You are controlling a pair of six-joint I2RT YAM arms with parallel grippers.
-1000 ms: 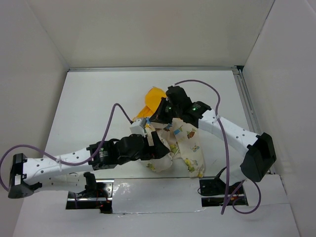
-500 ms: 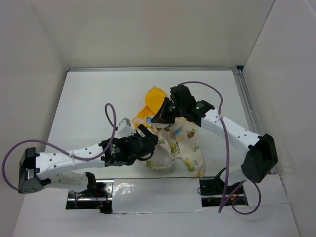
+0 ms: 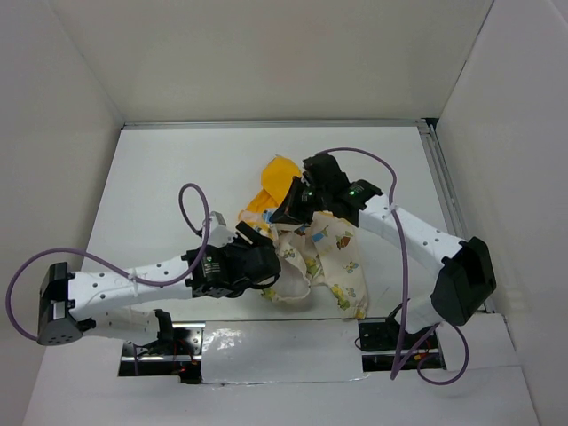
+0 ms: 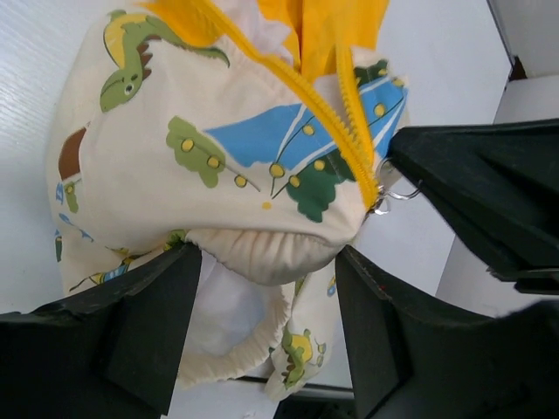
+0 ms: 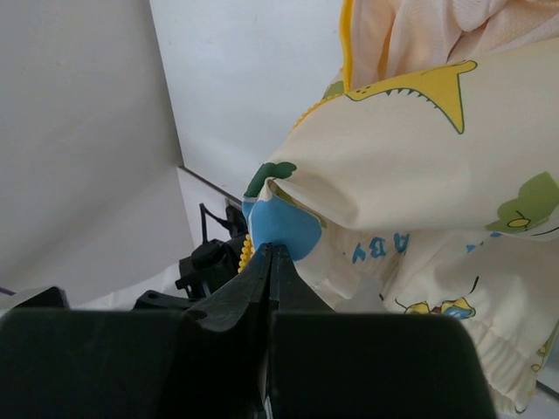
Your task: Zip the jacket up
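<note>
The jacket (image 3: 333,253) lies crumpled mid-table, cream with cartoon prints, its yellow hood (image 3: 278,171) at the far side. My right gripper (image 3: 286,216) is shut on the jacket's front edge at the lower end of the yellow zipper (image 4: 349,113). In the right wrist view (image 5: 271,250) the jaws pinch just under a blue print. The metal zipper slider (image 4: 380,205) hangs at that gripper's tip. My left gripper (image 3: 264,257) is open at the jacket's near left side. In the left wrist view (image 4: 266,262) the rounded bottom hem bulges between its spread fingers (image 4: 131,323).
The white table (image 3: 160,195) is boxed in by white walls at the left, back and right. A metal rail (image 3: 441,186) runs along the right edge. Purple cables (image 3: 191,209) loop above both arms. The arm bases stand at the near edge.
My left arm has drawn back to the left and its gripper has shifted from over the jacket's lower left part to its left hem. The right gripper has stayed almost still.
</note>
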